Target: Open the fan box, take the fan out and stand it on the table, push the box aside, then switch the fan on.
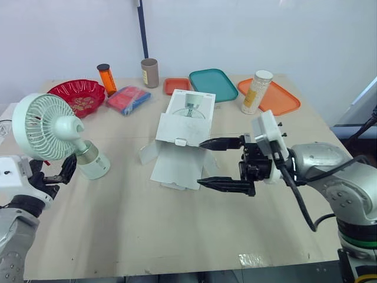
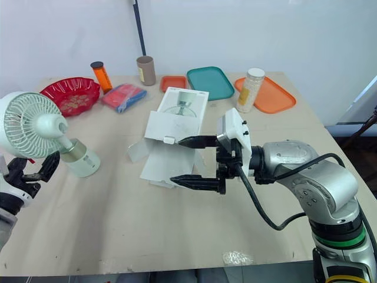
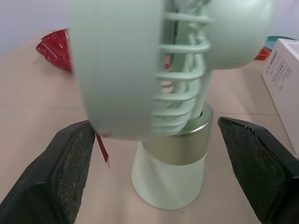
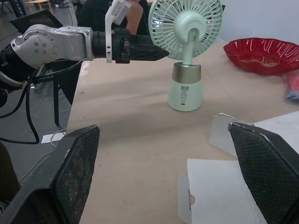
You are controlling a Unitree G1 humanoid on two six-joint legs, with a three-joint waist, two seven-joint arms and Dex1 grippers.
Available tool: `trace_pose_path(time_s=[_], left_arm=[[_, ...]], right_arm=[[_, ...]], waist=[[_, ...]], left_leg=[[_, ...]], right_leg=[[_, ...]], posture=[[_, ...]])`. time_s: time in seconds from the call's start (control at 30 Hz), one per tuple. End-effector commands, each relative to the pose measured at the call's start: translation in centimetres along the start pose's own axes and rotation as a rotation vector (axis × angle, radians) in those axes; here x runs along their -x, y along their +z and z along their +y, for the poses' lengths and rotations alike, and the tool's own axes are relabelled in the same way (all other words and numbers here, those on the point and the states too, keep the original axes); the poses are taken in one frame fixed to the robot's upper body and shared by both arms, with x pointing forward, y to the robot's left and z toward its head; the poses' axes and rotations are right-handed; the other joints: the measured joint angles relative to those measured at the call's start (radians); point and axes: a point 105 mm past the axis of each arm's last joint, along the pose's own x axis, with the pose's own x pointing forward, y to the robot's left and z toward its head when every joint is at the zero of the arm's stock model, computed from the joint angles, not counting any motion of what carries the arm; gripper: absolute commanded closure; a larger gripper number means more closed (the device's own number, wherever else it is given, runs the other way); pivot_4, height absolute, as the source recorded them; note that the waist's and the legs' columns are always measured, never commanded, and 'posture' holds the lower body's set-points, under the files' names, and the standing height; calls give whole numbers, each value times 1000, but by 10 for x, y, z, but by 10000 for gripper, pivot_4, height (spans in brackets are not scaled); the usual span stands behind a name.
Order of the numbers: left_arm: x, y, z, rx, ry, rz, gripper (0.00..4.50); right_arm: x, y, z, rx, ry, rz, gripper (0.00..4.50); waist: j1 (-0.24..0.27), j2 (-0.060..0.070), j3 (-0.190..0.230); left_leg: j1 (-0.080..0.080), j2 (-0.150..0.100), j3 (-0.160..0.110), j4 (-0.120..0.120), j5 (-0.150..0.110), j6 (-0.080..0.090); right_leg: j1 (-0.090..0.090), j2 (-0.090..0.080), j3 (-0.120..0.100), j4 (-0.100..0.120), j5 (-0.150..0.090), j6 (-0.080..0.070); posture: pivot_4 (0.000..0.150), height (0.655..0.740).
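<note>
pale green plastic fan (image 1: 44, 127) stood on the beige wooden tabletop (image 1: 147, 236), white wall (image 1: 265, 29) behind; left tool (image 1: 63, 170) and right tool (image 1: 200, 163) both gaped wide.

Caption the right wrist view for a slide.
Fan standing on the table, left gripper open close by, opened box in front.

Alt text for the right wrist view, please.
A pale green fan stands upright on the table, the left gripper beside its head. The right gripper, jaws wide open, faces it near an opened white box; a red bowl sits nearby.
</note>
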Motion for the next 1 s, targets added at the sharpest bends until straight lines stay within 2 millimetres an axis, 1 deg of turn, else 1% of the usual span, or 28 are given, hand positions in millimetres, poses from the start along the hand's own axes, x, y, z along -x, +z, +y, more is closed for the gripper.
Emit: trace_pose_path(time_s=[0.03,0.27,0.33,0.43,0.53,0.63,0.83,1.0], left_arm=[[12,17,7,-23,35,-54,878],[36,17,23,-29,92,-20,878],[44,13,27,-33,97,10,878],[54,5,26,-44,60,72,878],[58,1,-1,-137,-209,162,878],[52,10,-20,-189,-421,183,878],[54,5,-37,-306,-684,254,878],[61,-4,-49,-403,-853,271,878]], right_arm=[[1,8,6,53,13,-16,0],[3,5,5,53,3,-11,0],[3,3,5,53,-4,-7,0],[4,0,3,52,-20,7,0],[3,-9,5,42,-61,41,0],[2,-19,9,51,-86,66,0],[0,-24,8,65,-150,73,0],[0,-33,-1,66,-268,105,0]], waist=[[0,0,0],[0,-1,0],[0,-1,0],[0,-1,0],[0,-2,1],[5,-2,2],[-8,-1,2],[-9,-2,2]], left_leg=[[0,0,0,0,0,0],[0,0,0,0,0,0],[0,0,0,0,0,0],[0,0,0,0,0,0],[0,0,0,0,0,0],[0,0,0,-1,0,0],[1,2,3,-2,-1,-2],[1,3,3,-4,-2,-2]], right_leg=[[0,0,0,0,0,0],[0,0,0,0,0,0],[0,0,0,0,0,0],[0,0,0,0,-1,0],[0,0,0,-1,-2,-1],[0,0,-1,0,-5,-1],[-1,0,0,0,-5,-1],[-2,1,-1,0,-6,-3]], posture=[[1500,7400],[1500,7400],[1500,7400],[1500,7400],[1500,7400],[1500,7400],[1500,7400],[1500,7400]])
